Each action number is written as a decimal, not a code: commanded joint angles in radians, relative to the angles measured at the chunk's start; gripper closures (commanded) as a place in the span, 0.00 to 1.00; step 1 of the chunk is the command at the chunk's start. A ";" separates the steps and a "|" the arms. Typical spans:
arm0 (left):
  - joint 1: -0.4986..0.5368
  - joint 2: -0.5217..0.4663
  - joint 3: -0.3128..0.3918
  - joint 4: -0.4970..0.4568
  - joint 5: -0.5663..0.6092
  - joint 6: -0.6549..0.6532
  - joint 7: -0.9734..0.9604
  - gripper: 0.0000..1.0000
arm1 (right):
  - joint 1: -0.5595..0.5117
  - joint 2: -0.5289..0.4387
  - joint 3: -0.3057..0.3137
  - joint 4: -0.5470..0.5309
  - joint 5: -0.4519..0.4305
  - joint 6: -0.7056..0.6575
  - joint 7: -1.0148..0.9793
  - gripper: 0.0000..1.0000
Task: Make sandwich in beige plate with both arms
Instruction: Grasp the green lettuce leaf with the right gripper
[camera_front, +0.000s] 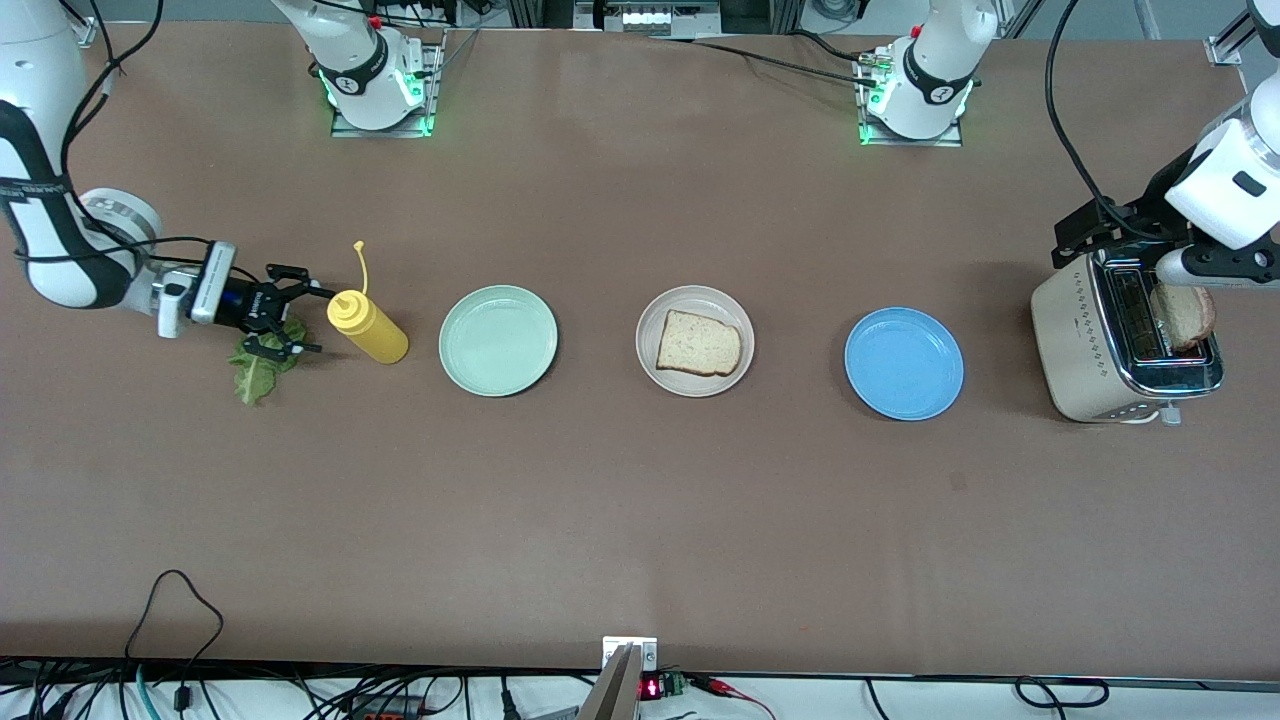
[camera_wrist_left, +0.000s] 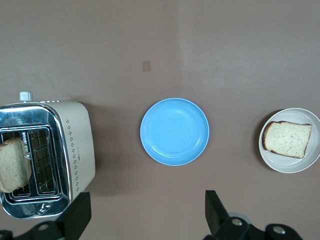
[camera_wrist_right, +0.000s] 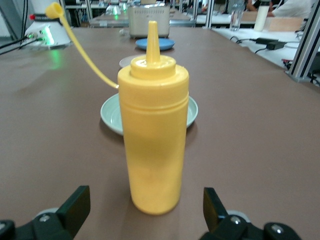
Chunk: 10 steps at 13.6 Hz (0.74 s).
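Lettuce leaf (camera_front: 258, 372) under spread right pincer (camera_front: 283, 320), left pincer (camera_wrist_left: 145, 215) spread over toaster (camera_front: 1120, 340)

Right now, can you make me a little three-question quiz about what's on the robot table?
1. True or false: the bread slice on the beige plate already has lettuce on it.
2. What stands between the right tool and the mint-green plate? A) toaster B) yellow squeeze bottle C) blue plate
3. Fill in: the second bread slice sits in the ____, under the open left tool.

Key: 1 false; 2 B; 3 toaster.
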<state>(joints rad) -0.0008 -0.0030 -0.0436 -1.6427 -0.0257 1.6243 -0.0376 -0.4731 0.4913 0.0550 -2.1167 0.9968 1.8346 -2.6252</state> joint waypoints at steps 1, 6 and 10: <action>0.002 0.001 -0.005 0.015 0.000 0.000 -0.008 0.00 | -0.044 -0.049 0.002 0.047 -0.102 -0.014 0.135 0.00; 0.015 0.003 0.005 0.017 -0.002 0.012 0.001 0.00 | -0.026 -0.120 -0.007 0.095 -0.199 0.171 0.628 0.00; 0.018 0.000 -0.001 0.018 -0.002 0.005 0.001 0.00 | 0.027 -0.131 0.025 0.095 -0.304 0.418 1.081 0.00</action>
<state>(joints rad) 0.0135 -0.0034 -0.0385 -1.6409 -0.0257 1.6383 -0.0375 -0.4675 0.3715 0.0596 -2.0148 0.7560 2.1650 -1.7371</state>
